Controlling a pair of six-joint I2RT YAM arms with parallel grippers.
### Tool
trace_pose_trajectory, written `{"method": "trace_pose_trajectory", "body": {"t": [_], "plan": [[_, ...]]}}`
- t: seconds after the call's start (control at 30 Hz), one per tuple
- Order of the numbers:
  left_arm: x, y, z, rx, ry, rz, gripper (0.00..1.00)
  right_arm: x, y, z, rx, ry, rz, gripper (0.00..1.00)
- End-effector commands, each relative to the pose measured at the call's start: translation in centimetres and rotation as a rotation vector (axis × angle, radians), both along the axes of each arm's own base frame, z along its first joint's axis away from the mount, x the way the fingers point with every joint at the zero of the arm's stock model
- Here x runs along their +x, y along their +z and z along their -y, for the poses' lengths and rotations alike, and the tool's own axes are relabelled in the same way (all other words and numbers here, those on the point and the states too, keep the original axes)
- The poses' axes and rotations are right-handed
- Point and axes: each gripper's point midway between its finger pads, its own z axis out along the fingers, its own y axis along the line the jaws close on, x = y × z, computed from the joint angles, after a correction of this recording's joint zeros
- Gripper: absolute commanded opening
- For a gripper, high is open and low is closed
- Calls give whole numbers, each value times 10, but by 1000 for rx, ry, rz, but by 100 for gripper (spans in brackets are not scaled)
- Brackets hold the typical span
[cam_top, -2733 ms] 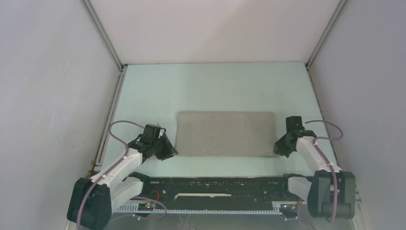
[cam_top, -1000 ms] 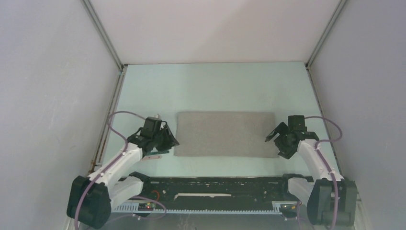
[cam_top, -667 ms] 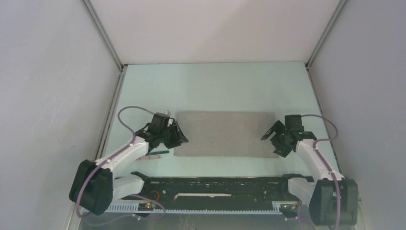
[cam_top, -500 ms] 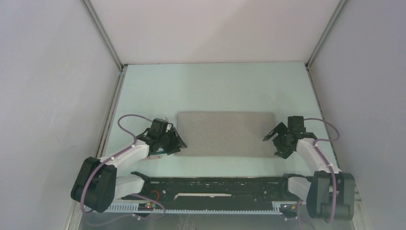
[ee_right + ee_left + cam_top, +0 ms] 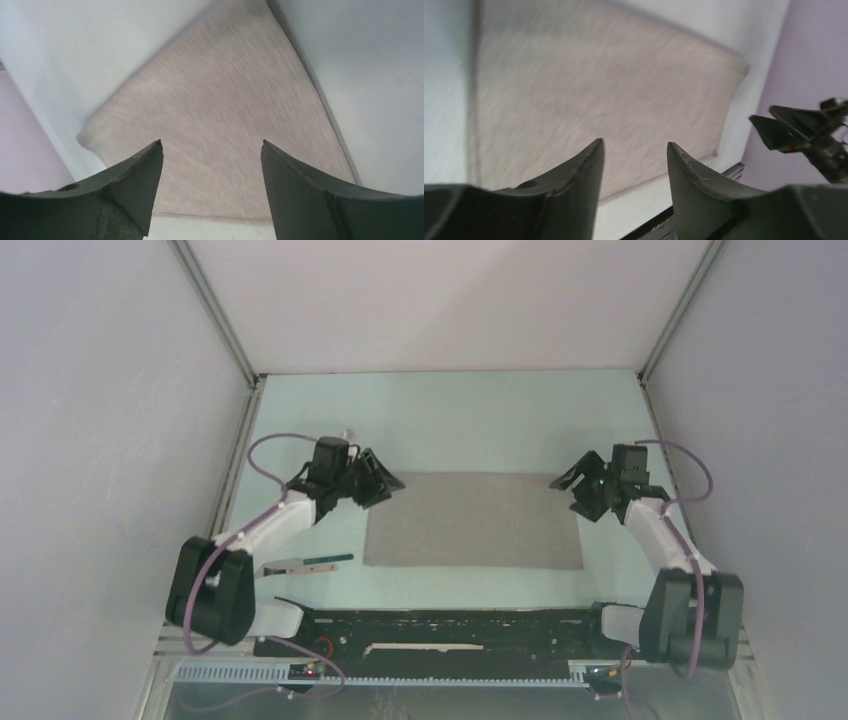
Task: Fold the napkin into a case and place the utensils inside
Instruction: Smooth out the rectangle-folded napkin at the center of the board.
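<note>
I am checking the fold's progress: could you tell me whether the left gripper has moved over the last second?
Yes. The left gripper moved away from the robot, from beside the napkin's near left corner to its far left corner.

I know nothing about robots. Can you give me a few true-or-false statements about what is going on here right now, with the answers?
1. The grey napkin lies flat on the table. True.
2. The left tool is clamping the napkin. False: its fingers stand apart with nothing between them.
3. A green-handled utensil lies on the table to the left of the napkin. True.
4. The right tool holds a fork. False: it is open and empty.
5. Both tools are at the napkin's near edge. False: they are by its far corners.
</note>
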Motion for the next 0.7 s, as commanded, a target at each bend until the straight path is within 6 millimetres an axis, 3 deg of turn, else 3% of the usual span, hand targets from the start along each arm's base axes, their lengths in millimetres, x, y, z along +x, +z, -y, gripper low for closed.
{"method": "trace_pose_trajectory", "body": {"t": [0.0, 0.07, 0.17, 0.27, 0.37, 0.43, 0.53, 0.6, 0.67], "plan": [[61, 34, 31, -139, -13, 79, 47, 65, 27, -15, 143, 113, 180, 72], [80, 33, 39, -159, -21, 73, 36, 87, 25, -21, 220, 148, 224, 62], [108, 32, 44, -195, -22, 81, 28, 114, 27, -38, 356, 208, 259, 49], [127, 16, 40, -219, 13, 52, 23, 133, 15, -48, 436, 213, 270, 45], [135, -9, 28, -210, 58, 8, 20, 137, -7, -49, 501, 202, 224, 45], [135, -25, 21, -216, 84, -22, 20, 136, -20, -47, 510, 200, 209, 49], [135, -50, 3, -201, 142, -65, 24, 133, -36, -39, 484, 184, 178, 74], [140, -62, -12, -204, 188, -85, 32, 133, -43, -32, 461, 171, 172, 89], [146, -69, -24, -223, 227, -97, 45, 133, -50, -24, 466, 148, 164, 95]]}}
